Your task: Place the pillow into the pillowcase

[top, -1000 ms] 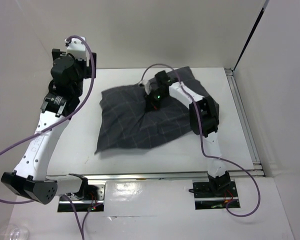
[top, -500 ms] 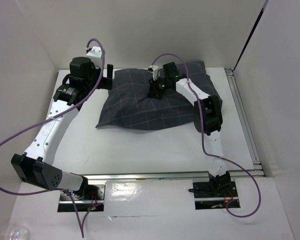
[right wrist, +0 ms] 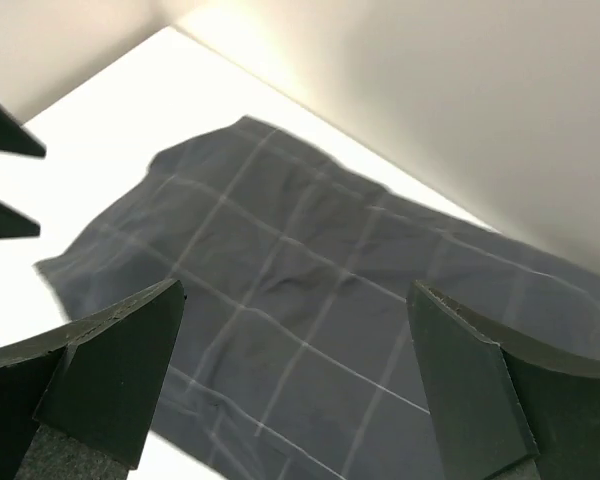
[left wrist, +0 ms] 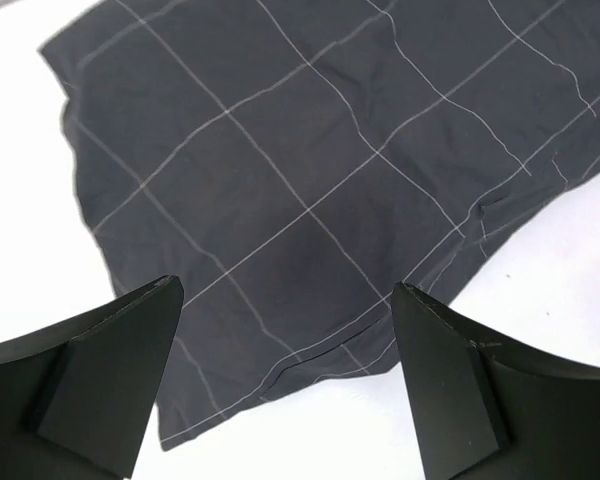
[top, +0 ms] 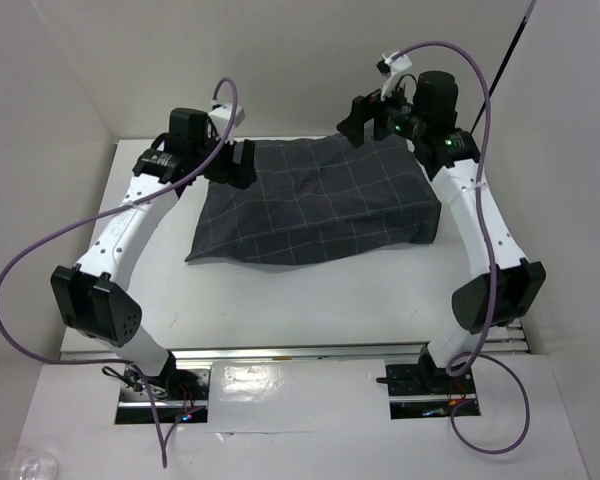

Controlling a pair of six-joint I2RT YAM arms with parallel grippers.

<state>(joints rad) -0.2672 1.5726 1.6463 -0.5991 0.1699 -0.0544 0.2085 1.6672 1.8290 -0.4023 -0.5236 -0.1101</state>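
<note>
The white counter (top: 310, 300) carries the pillowcase (top: 315, 205), dark charcoal with a pale check, spread across its far half between the two arms. Its right part stands plump with a squared-off edge, while the near left corner lies flat and thin against the counter. No white of the pillow shows in any view, so I judge that it sits wholly inside and fills the right part, though that cannot be confirmed. The bundle should handle as light, soft and yielding. It would sag and fold if lifted by one point, and the loose cloth can slide over the filling, so a pinch may gather fabric alone. The best holds look to be the two far corners, or the flat empty flap at the left, where the cloth is doubled and thin enough to pinch. The left gripper (top: 238, 165) hangs over the case's far left corner, jaws wide apart with nothing between them. The right gripper (top: 360, 120) hovers above the far edge, jaws likewise spread and empty.
</note>
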